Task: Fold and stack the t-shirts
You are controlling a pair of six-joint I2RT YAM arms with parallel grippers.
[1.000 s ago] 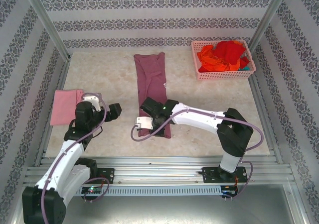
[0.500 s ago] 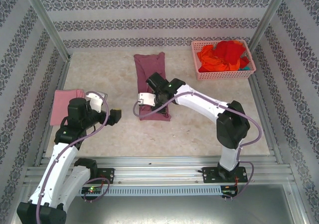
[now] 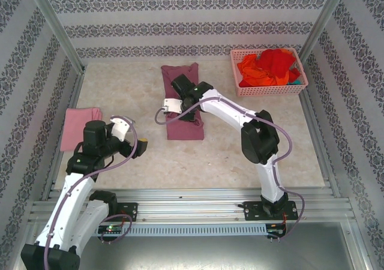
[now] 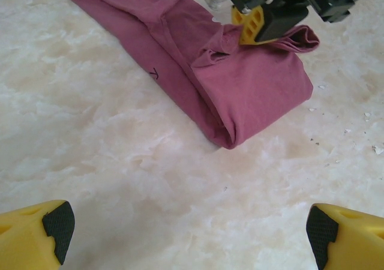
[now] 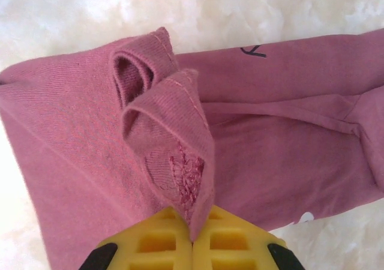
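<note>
The mauve shirt [image 3: 186,129] lies in the middle of the table [image 3: 233,153]. It is folded to a long narrow strip, and its near end is turned over toward the far end. The right gripper [image 5: 192,231] is closed tight on a bunched hem of this shirt, and the cloth stands up in a small ridge between the two yellow fingers. The left gripper [image 4: 189,228] is wide open and holds nothing, at the near left of the shirt and apart from it. A pink shirt [image 3: 80,128] lies flat at the left edge, and red and orange shirts [image 3: 273,63] are heaped in the basket [image 3: 268,91] at the far right. The cloth looks light, soft and limp. I think it will sag wherever it is not held, so one pinch lets the corners droop. A doubled hem or a corner, where the layers are thick, seems the safest place to hold it.
</note>
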